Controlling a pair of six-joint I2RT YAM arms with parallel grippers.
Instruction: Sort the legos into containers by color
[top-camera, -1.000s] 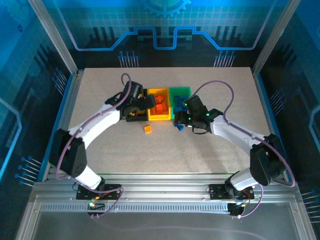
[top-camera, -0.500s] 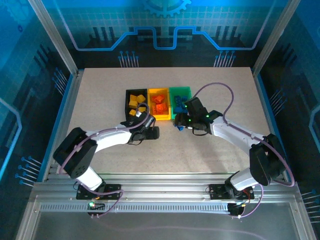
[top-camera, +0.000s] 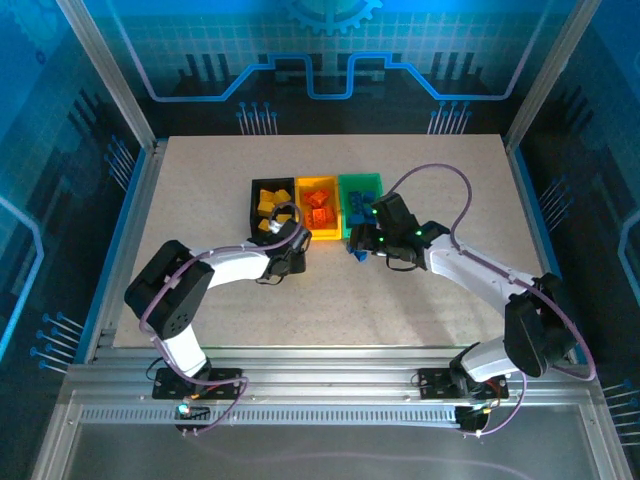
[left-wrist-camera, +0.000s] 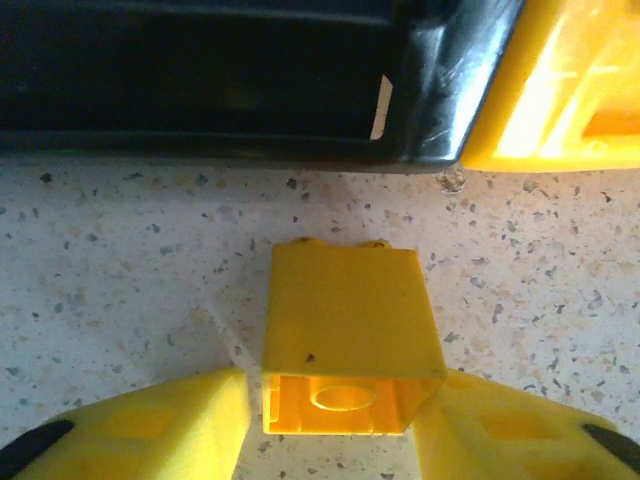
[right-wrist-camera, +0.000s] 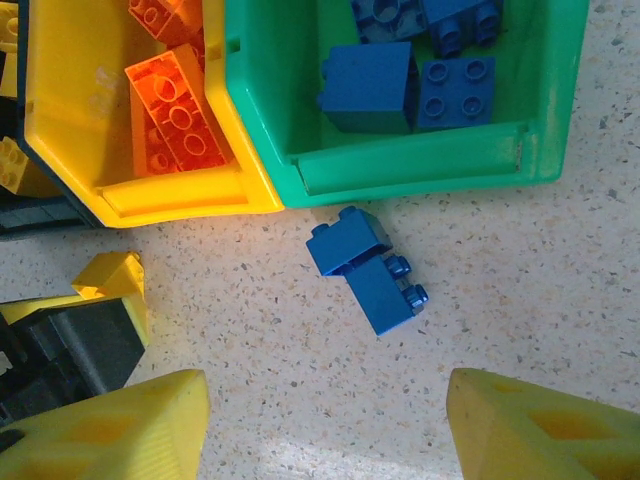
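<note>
Where left claw (left-wrist-camera: 335, 405) flanks yellow lego (left-wrist-camera: 348, 320), grip unclear; right claw (right-wrist-camera: 325, 388) apart.

We log black bin (top-camera: 253, 205), yellow bin (right-wrist-camera: 70, 70) and green bin (right-wrist-camera: 420, 165) side by side, holding yellow legos (top-camera: 268, 203), orange-red legos (right-wrist-camera: 175, 125) and blue legos (right-wrist-camera: 372, 88). A loose blue brick (right-wrist-camera: 365, 268) lies before the green bin. A yellow brick (left-wrist-camera: 348, 320) lies on its side before the black bin.

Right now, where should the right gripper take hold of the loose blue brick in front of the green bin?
Pinch the blue brick across its two long flat sides, coming straight down. It lies tipped over with studs pointing sideways, so those sides are free. The open right gripper hangs above it.
</note>
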